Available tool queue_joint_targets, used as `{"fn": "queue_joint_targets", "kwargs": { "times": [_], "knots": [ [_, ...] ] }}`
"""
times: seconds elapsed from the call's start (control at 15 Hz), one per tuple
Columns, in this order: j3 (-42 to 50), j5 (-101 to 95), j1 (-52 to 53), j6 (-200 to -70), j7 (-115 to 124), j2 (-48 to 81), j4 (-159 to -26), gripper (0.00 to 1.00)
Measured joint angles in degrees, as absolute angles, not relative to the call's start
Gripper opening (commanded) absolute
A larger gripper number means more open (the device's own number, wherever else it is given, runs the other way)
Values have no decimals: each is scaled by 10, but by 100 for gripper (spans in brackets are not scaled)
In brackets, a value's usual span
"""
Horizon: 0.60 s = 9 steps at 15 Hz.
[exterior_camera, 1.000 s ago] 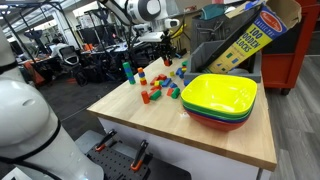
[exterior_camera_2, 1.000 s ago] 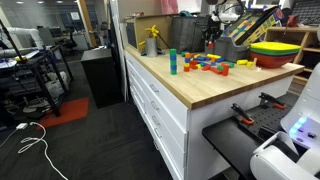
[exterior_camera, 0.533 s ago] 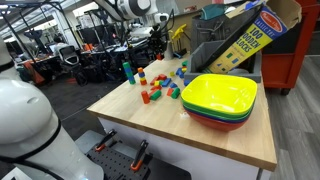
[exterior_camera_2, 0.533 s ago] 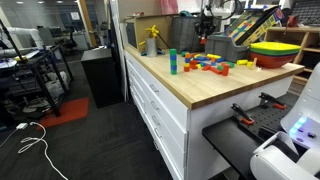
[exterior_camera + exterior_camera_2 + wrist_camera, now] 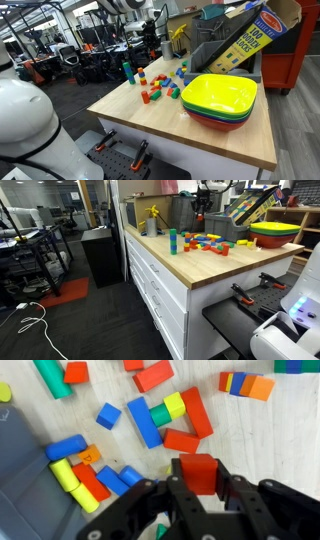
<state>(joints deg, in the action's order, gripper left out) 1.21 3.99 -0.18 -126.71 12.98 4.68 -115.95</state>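
My gripper (image 5: 199, 482) is shut on a red cube (image 5: 199, 468), held above the wooden table (image 5: 290, 440). Below it in the wrist view lie several loose coloured blocks: a long blue block (image 5: 145, 422), red blocks (image 5: 197, 412), a green and yellow pair (image 5: 168, 410) and a blue cylinder (image 5: 65, 447). In both exterior views the gripper (image 5: 151, 38) (image 5: 200, 212) hangs over the far end of the block pile (image 5: 160, 87) (image 5: 207, 243).
A stack of bowls, yellow on top (image 5: 220, 95) (image 5: 272, 228), stands on the table. A tilted wood-blocks box (image 5: 245, 35) leans behind it. An upright green-and-blue tower of blocks (image 5: 127, 71) (image 5: 172, 242) stands apart from the pile. A grey object (image 5: 20, 470) lies at the wrist view's left.
The gripper, still holding the red cube, has moved away from the tilted box toward the far side of the block pile. The blocks and bowls have not moved.
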Motion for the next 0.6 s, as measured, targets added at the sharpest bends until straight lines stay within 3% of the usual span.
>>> {"fn": "queue_joint_targets", "kwargs": {
  "times": [0.6],
  "knots": [
    [-4, 40, 15, -1173, 156, 51, -1114, 8]
  ]
}}
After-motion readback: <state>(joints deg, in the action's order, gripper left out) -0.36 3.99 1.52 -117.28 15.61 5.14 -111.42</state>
